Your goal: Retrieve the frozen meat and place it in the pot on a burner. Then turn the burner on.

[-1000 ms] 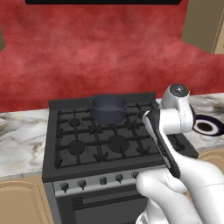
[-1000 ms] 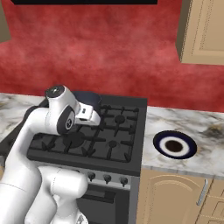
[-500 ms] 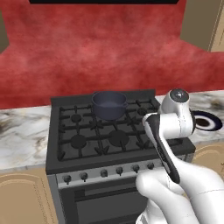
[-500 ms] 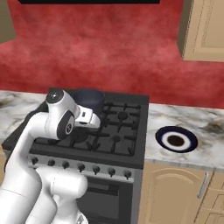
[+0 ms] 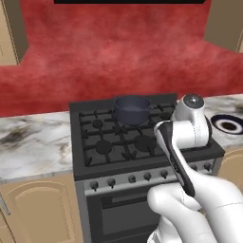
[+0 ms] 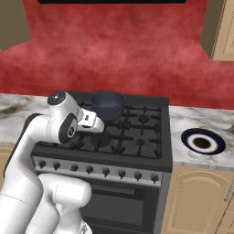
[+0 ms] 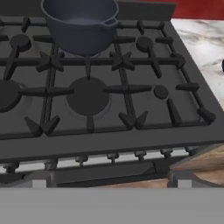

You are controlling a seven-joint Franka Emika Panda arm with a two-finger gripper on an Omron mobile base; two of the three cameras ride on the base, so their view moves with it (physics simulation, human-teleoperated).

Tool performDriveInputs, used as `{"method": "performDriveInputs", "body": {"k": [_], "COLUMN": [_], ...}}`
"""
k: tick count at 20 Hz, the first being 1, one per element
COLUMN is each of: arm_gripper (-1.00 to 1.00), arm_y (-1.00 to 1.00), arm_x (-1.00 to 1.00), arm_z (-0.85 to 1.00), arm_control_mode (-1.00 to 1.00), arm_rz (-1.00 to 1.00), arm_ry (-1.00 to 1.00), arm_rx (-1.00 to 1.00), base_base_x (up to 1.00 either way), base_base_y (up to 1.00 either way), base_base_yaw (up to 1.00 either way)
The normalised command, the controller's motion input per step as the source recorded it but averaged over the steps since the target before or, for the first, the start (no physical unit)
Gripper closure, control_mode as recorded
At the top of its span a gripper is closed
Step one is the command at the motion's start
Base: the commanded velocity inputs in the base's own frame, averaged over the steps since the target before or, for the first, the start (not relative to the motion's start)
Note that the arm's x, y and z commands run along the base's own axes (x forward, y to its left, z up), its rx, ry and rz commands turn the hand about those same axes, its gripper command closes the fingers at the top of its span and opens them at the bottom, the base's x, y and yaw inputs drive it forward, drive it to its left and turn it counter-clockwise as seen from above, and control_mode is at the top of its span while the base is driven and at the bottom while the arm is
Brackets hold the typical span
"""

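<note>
**Stove-top inventory: pot and gripper**

Item one: I see the pot (image 5: 132, 109) standing on a rear burner grate of the stove (image 5: 95, 163), middle of the back row. Item two: my gripper (image 6: 97, 124), jaws spread wide and holding nothing, hovers in front of the stove, short of the pot and apart from it. Item three: a front burner (image 7: 88, 95) lies between them in my hand view.

The black stove (image 5: 142, 147) carries the pot (image 5: 132, 108) on a rear grate; the marble counter (image 6: 196, 125) bears a plate (image 6: 202, 140).
</note>
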Motion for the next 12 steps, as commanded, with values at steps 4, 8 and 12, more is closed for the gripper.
{"method": "performDriveInputs", "body": {"k": [4, 8, 12], "arm_gripper": [-1.0, -1.0, -1.0], "arm_y": [0.0, 0.0, 0.0], "arm_x": [0.0, 0.0, 0.0], "arm_z": [0.0, 0.0, 0.0], "arm_control_mode": [1.0, 1.0, 1.0], "arm_rz": [0.0, 0.0, 0.0], "arm_ry": [0.0, 0.0, 0.0], "arm_rx": [0.0, 0.0, 0.0], "base_base_x": [-0.1, -0.13, -0.16], "base_base_y": [0.47, 0.58, 0.46], "base_base_yaw": [-0.04, -0.03, -0.04]}}
